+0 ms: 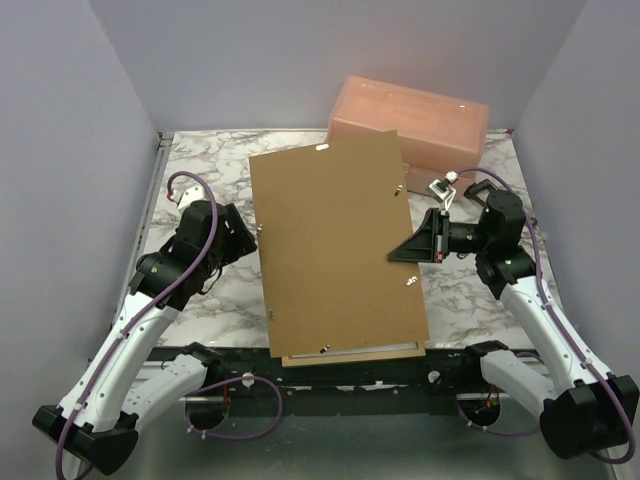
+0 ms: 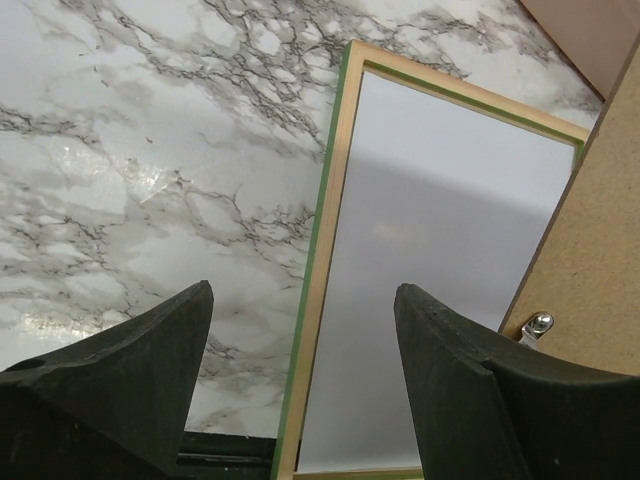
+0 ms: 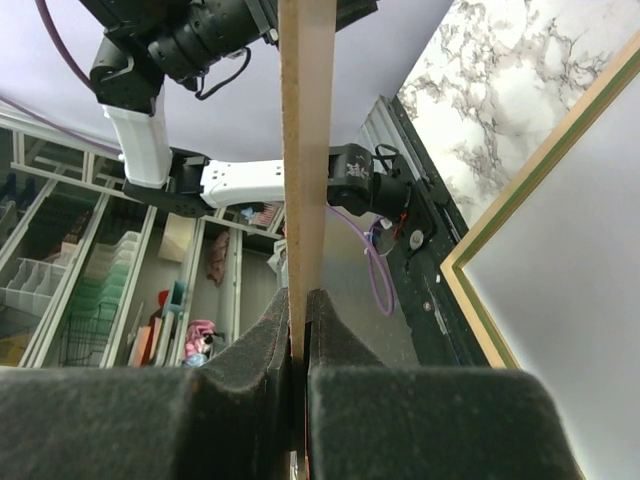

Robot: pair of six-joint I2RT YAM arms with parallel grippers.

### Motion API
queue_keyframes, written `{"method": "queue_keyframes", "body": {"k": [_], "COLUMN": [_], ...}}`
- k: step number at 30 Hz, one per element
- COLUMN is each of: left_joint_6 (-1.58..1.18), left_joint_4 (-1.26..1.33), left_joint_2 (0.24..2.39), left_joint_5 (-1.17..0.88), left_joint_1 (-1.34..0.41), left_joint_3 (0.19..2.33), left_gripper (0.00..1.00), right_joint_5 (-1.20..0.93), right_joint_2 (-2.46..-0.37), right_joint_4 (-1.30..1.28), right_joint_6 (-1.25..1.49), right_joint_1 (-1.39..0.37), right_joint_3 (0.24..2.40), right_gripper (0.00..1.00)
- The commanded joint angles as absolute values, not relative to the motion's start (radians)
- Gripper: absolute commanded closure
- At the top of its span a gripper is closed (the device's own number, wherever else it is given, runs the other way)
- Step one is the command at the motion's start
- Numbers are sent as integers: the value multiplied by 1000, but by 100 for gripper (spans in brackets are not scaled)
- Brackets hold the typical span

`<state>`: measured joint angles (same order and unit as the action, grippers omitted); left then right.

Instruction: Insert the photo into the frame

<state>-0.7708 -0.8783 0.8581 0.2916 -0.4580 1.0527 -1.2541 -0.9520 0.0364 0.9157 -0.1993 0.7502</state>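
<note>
No text, label, brand, number or sign can be read in any view. The brown panel [image 1: 335,245], the peach box [image 1: 410,120], the photo [image 2: 430,260] and the frame [image 2: 322,260] show plain surfaces. The bins [image 3: 90,290] in the right wrist view are too blurred to tell.

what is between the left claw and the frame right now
Nothing visible: the open left claw looks straight onto the frame, its wooden rail bare. The brown backing panel, pinched by the right claw, hangs over the frame's other side.
</note>
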Motion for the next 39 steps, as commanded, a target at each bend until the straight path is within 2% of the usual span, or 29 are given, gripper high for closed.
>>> {"method": "queue_keyframes", "body": {"k": [1, 13, 23, 30, 35, 39], "left_joint_6": [-767, -807, -857, -882, -908, -912], "left_joint_4": [-948, -940, -547, -356, -263, -257], "left_joint_2": [844, 878, 934, 1096, 1195, 1256], "left_joint_5": [353, 319, -28, -94, -85, -54], "left_joint_1": [-456, -456, -458, -497, -528, -544], "left_joint_3": [1049, 970, 627, 548, 516, 511], "left_gripper": [25, 25, 32, 33, 37, 47], "right_joint_5": [-1257, -1231, -1205, -1213, -1222, -1230], "right_joint_2": [-925, -933, -965, -963, -963, -963], "right_joint_4": [117, 261, 259, 253, 241, 235], "right_joint_6": [924, 1032, 1048, 1053, 1046, 1041], "right_joint_1": [-204, -204, -178, -160, -145, -137], "right_joint_3": [738, 662, 677, 672, 673, 676], "right_gripper": [99, 99, 99, 99, 99, 99]}}
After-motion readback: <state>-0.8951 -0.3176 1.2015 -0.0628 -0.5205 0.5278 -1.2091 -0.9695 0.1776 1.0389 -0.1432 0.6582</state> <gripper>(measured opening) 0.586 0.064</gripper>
